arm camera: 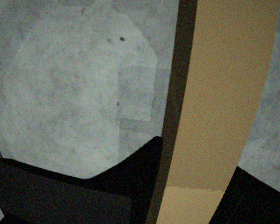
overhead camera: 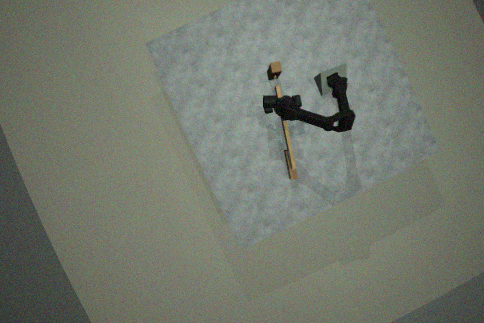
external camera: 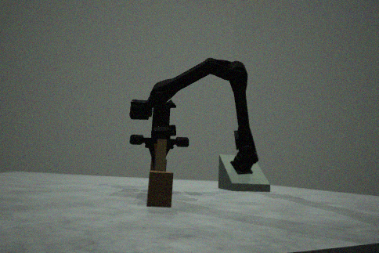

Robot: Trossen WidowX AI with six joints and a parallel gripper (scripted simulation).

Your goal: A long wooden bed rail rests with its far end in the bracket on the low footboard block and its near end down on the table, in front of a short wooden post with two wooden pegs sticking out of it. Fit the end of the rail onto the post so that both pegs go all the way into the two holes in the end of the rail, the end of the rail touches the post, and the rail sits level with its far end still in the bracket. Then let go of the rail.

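Note:
The long wooden rail (overhead camera: 288,140) (external camera: 160,153) (arm camera: 220,100) slopes up from the low footboard block (overhead camera: 294,175), where its far end lies, toward the post. Its near end is raised off the table, higher than the post's top in the exterior view. The short post (overhead camera: 275,69) (external camera: 160,189) stands a small gap beyond that end. Its pegs are too small to make out clearly; in the exterior view its plain back hides them. My gripper (overhead camera: 283,107) (external camera: 160,158) (arm camera: 176,146) is shut on the rail near its raised end. The holes are not visible.
The arm's green-grey wedge base (overhead camera: 324,84) (external camera: 254,180) stands on the table to the right of the rail and post. The arm arches from it over to the rail. The mottled grey table top (overhead camera: 225,60) carries shadows of the arm and rail.

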